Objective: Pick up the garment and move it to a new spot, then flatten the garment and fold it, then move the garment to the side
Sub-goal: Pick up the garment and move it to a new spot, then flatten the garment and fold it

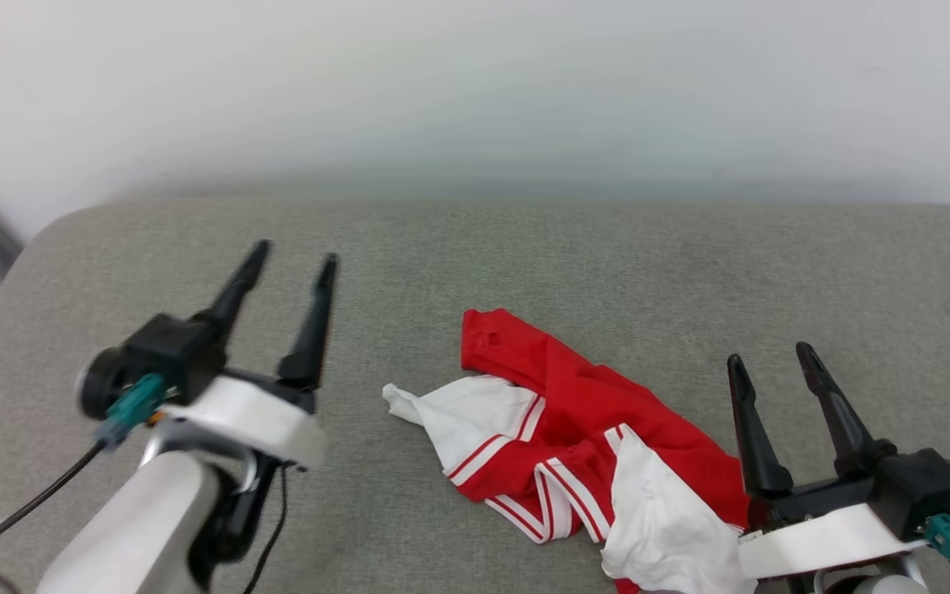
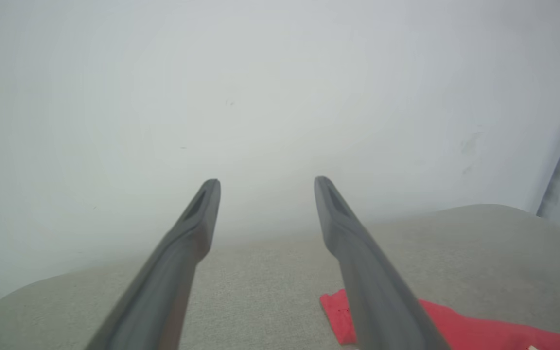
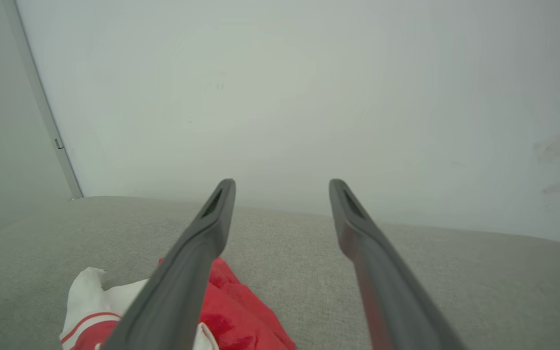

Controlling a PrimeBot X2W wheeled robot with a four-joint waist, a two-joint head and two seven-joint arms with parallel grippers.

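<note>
Head view: a crumpled red jersey [image 1: 574, 396] is laid on a grey cushion [image 1: 524, 247] between the spread, empty left gripper [image 1: 294, 252] and right gripper [image 1: 769, 355]; one loose layer alone could be pinched, bunching it further.

The jersey [image 1: 574, 412] is bright red, its white lining showing just beside my right gripper [image 1: 770, 353] and at the corner toward my left gripper [image 1: 293, 252], with white-and-red stripes along the trim. Both have black fingers [image 1: 312, 330], white wrist shells [image 1: 252, 421] and teal plugs [image 1: 133, 404], and a black cable [image 1: 46, 495] hangs behind the left one. The cushion [image 1: 524, 247] under them is flecked grey, and the wall [image 1: 475, 82] beyond them is plain off-white.
</note>
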